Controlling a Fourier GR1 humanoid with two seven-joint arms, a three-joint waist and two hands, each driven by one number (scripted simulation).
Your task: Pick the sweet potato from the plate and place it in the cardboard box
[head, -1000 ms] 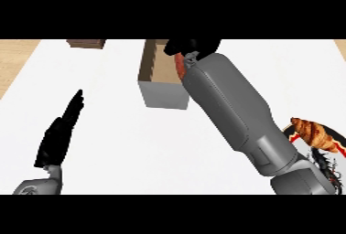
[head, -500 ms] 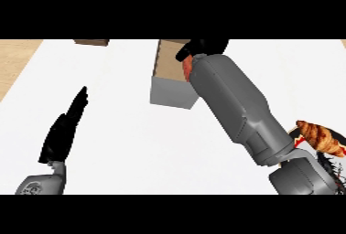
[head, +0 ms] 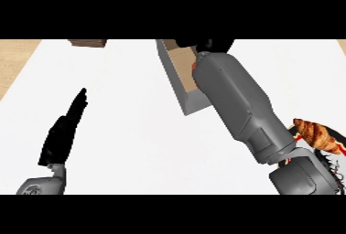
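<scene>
Up top, your right hand (head: 215, 45) sits over the cardboard box (head: 182, 77) at the view's far edge — you cannot tell whether it grips anything, and only a sliver of the sweet potato shows. Your left hand (head: 64, 132) rests with fingers straight at lower left, white counter (head: 135, 137) bare between. At right, a croissant (head: 316, 135) lies on the plate (head: 331, 159).

The right hand (head: 215, 45) was cut off by the view's top edge, so its fingers could not be seen. The right forearm (head: 240, 103) hid part of the cardboard box (head: 181, 75). The plate (head: 332, 157) was cut off at the right edge.
</scene>
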